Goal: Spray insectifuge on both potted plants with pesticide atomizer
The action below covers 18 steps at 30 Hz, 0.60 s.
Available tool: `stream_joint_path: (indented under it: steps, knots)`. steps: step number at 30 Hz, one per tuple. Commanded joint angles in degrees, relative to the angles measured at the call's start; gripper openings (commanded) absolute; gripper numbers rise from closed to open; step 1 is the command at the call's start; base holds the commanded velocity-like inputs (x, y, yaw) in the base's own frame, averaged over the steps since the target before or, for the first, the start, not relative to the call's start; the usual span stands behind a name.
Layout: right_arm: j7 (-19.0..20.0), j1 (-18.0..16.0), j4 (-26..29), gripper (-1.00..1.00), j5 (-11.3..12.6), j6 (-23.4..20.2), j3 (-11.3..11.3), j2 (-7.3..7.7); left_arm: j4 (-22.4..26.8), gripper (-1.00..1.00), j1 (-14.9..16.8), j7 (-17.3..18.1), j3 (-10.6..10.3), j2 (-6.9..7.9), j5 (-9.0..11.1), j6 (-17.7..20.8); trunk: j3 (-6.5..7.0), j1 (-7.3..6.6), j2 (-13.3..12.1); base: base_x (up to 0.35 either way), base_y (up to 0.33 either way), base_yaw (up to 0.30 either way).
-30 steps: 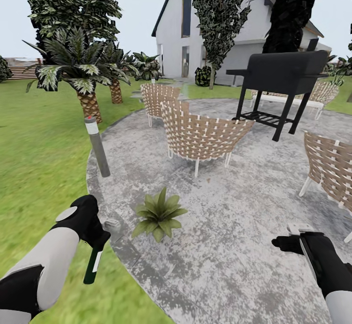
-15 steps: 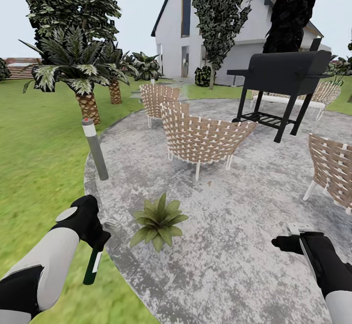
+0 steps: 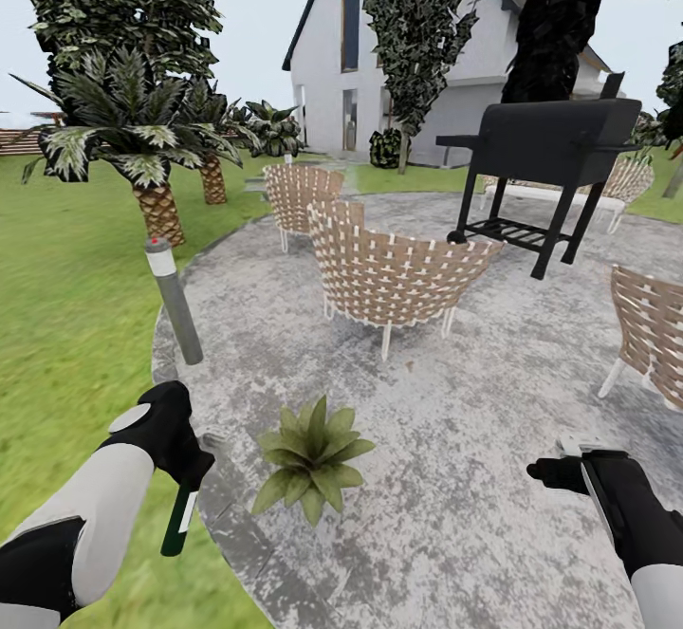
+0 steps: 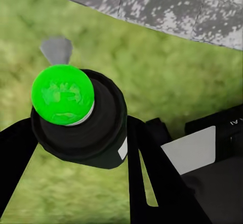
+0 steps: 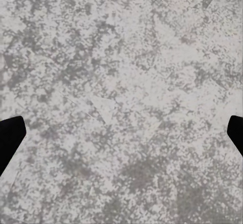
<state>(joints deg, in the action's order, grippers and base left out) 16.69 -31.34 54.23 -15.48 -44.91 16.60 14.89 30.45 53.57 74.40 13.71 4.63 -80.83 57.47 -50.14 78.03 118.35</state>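
My left gripper point(image 3: 188, 485) is shut on the pesticide atomizer point(image 3: 178, 520), a slim dark green bottle with a white label that hangs down over the lawn at the patio's edge. In the left wrist view the atomizer point(image 4: 81, 117) points at the camera, bright green tip first, held between the fingers point(image 4: 152, 173). One potted plant point(image 3: 310, 455), a low rosette of broad green leaves, sits on the paved patio just right of that hand. My right gripper point(image 3: 550, 471) hovers over bare paving at the lower right, open, its fingertips point(image 5: 10, 138) far apart.
A grey bollard light point(image 3: 173, 300) stands at the patio's left edge. Wicker chairs point(image 3: 389, 273) sit in the middle of the grey patio point(image 3: 493, 392), another chair point(image 3: 650, 335) at the right, a black grill point(image 3: 545, 150) behind. Palms point(image 3: 142, 150) and lawn lie to the left.
The whole view has shifted: the camera has moved forward and turned a little right, so the plant sits closer and the bollard further left. Both arms keep their pose.
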Motion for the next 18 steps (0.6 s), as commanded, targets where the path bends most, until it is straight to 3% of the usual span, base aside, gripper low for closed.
stream_joint_path:
  steps: [1, 7, 18]
  knots:
    - [0.53, -0.04, 0.08, 1.00, -0.61, -0.18, 0.10, 0.01, 0.05, -1.00, -0.31, 0.56, 0.28, -0.05, -0.60, 0.45, -0.06, 0.03, 0.02, 0.339, 0.004, -0.019]
    - [0.53, -0.04, 0.09, 1.00, -0.61, -0.18, 0.10, -0.03, 0.05, -1.00, -1.68, 0.55, 0.23, -0.06, -0.80, 0.45, -0.06, 0.03, 0.02, 0.253, 0.001, -0.187]
    - [0.53, -0.04, 0.06, 1.00, -0.61, -0.23, 0.05, -0.03, 0.07, -1.00, -3.31, 0.49, 0.18, -0.23, -0.87, 0.45, -0.06, 0.03, 0.02, 0.017, 0.000, -0.259]
